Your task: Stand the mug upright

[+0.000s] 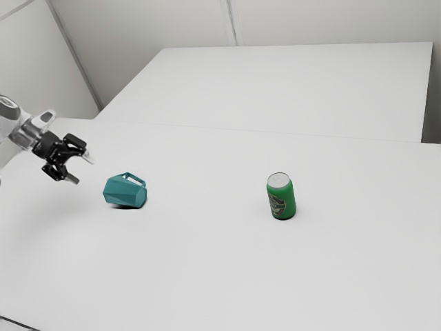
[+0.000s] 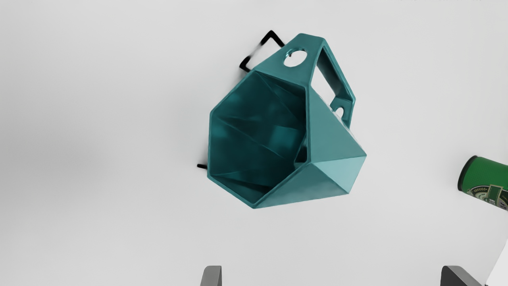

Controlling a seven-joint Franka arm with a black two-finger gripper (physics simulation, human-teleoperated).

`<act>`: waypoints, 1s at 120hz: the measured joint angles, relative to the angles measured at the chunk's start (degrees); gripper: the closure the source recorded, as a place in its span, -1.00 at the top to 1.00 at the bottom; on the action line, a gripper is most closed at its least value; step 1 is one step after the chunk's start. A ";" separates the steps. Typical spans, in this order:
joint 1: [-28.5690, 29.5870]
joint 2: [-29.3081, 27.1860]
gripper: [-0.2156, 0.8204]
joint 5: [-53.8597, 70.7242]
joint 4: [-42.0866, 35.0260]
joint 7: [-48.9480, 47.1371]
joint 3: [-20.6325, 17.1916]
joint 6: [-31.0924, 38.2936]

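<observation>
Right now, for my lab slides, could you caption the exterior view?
Open gripper poised near a teal mug lying on its side, a green can standing upright farther along the white table.

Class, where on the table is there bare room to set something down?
The table is bare between the mug and the can, and from the can to the exterior view's right edge. It is crowded at the exterior view's left, where the open jaws hang near the mug.

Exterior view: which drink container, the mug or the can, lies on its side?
The teal mug lies on its side, its mouth opening sideways; the green can stands upright.
</observation>
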 joint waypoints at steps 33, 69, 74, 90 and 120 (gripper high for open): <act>-0.04 4.95 0.58 -12.37 -0.15 8.02 1.64 -0.25; -1.27 8.34 0.58 -18.20 -0.49 13.37 1.99 -0.70; -1.47 8.48 0.58 -18.52 -0.55 13.90 1.97 -0.69; -2.48 8.77 0.58 -19.04 -0.70 15.33 1.69 -0.51; -3.58 8.26 0.32 -18.62 -2.90 17.40 1.60 -0.86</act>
